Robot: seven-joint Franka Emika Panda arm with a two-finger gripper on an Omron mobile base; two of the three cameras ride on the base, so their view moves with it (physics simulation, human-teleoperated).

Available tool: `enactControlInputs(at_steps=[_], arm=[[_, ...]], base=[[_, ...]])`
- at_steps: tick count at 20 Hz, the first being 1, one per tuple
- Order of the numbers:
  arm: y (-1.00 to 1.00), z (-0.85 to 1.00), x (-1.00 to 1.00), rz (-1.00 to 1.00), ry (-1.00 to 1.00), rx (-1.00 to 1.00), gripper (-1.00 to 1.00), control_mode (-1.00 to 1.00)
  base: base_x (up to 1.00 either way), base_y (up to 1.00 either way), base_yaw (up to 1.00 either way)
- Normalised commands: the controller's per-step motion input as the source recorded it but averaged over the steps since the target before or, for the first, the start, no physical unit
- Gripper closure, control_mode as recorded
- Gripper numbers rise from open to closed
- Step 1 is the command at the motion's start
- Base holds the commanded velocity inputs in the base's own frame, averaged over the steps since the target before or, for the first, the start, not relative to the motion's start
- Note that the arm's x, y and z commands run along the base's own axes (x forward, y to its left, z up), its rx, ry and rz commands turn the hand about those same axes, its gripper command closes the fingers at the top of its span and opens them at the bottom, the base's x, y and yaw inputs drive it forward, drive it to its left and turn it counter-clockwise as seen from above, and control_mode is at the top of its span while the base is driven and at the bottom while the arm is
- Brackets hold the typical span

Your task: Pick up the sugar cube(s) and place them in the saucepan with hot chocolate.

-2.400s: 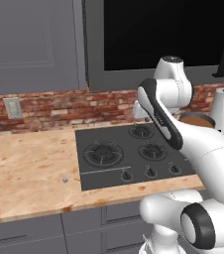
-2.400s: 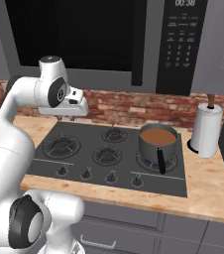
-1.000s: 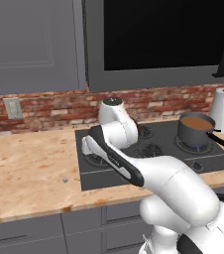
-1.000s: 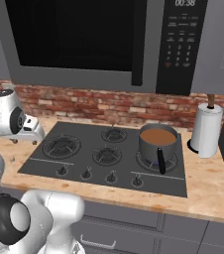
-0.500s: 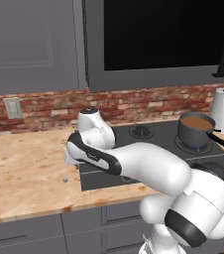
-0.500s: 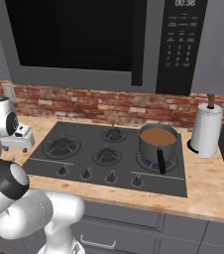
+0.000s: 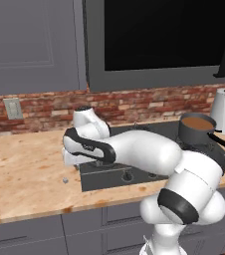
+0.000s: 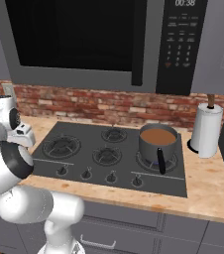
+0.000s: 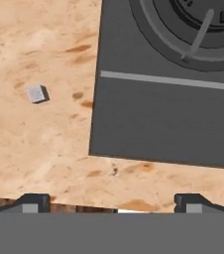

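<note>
Left base view: I see my white arm reaching toward the left of centre, its two-finger gripper (image 7: 70,158) low over the wooden counter (image 7: 20,169) at the left edge of the black gas cooktop (image 7: 149,149). The tiny pale grey-white sugar cube (image 7: 65,180) lies on the counter just below the gripper, apart from it. The dark grey saucepan of brown hot chocolate (image 7: 196,128) sits far right, beside a tall white paper-towel roll (image 7: 224,110).

Right base view: the saucepan (image 8: 158,143) stands right of centre on the cooktop (image 8: 109,156); the hand is at the left edge.

Hand view: the cube (image 9: 36,93) rests upper left on the wood, clear of the cooktop corner (image 9: 148,129). My fingertips (image 9: 32,202) at the bottom are spread wide, holding nothing.
</note>
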Motion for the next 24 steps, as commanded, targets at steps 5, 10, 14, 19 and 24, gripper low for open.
enactControlInputs(at_steps=[5, 10, 14, 19, 24], arm=[[0.54, -0.15, 0.45, 0.03, 0.01, 0.0, -1.0, -1.0], [0.46, -0.28, 0.42, 0.08, 0.0, 0.0, -1.0, -1.0], [0.42, -0.44, 0.3, 0.09, -0.01, 0.0, -1.0, -1.0], [0.31, -0.34, 0.08, 0.03, -0.07, 0.0, -1.0, -1.0], [0.12, -0.13, 0.0, 0.0, 0.0, -0.01, -1.0, -1.0]], base=[[0.0, 0.0, 0.0], [0.0, 0.0, 0.0], [0.0, 0.0, 0.0], [0.0, 0.0, 0.0], [0.0, 0.0, 0.0]])
